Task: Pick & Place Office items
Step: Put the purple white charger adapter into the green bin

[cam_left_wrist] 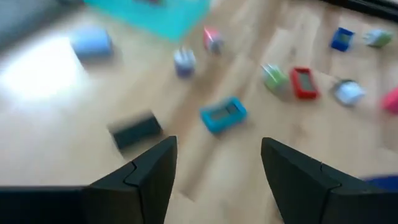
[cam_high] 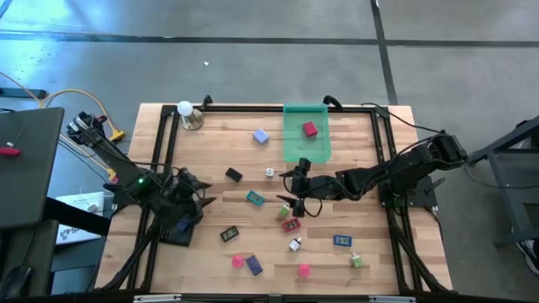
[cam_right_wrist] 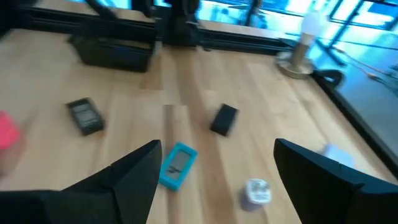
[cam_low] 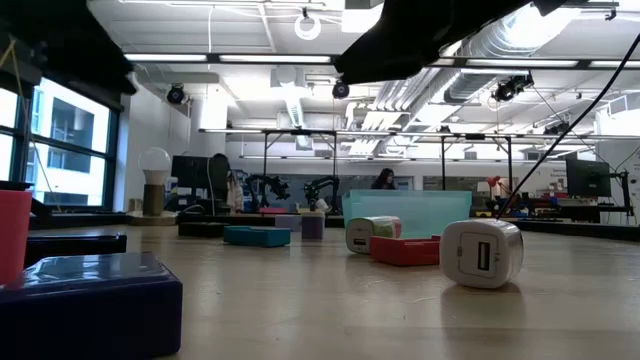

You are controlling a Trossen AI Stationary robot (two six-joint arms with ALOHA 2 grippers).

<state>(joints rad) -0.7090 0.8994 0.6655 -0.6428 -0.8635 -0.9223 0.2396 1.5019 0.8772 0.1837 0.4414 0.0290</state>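
On green tray [cam_high: 295, 143]: one red block [cam_high: 310, 129].

The left wrist view is smeared by motion blur. In the low view, a dark purple block [cam_low: 85, 300] is cut off by the edge.

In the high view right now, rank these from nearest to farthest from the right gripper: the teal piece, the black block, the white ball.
1. Teal piece: just toward the left arm from the right gripper, mid-table.
2. Black block: beyond the teal piece, toward the far edge.
3. White ball: far-left corner, on its metal base.
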